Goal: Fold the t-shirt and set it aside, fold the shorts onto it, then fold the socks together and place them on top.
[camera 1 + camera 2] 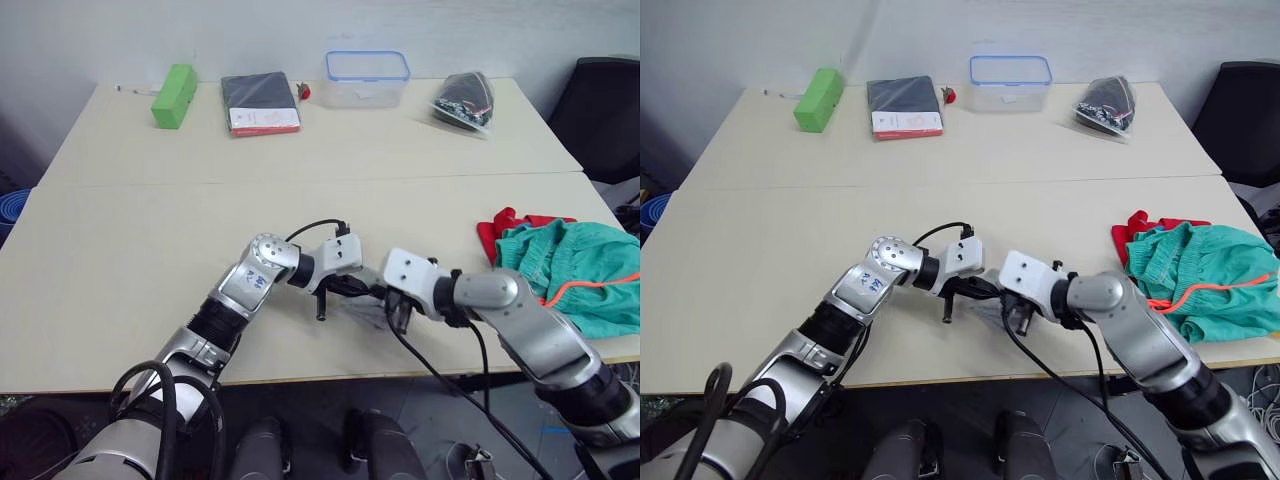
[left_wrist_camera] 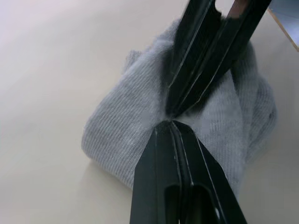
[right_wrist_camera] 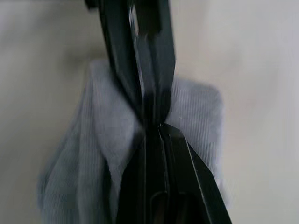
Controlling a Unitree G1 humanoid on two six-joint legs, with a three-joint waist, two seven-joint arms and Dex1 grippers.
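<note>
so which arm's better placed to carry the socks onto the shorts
Probably right. Both the left gripper and the right gripper look shut on the socks over the table's near half, but the shorts lie on the robot's right, beside its right arm.

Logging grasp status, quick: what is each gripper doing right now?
Left gripper: shut on the socks.
Right gripper: shut on the socks, tip to tip with the left.

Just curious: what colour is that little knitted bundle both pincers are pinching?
Light grey, a soft ribbed knit socks bundle; the left wrist view shows it best.
</note>
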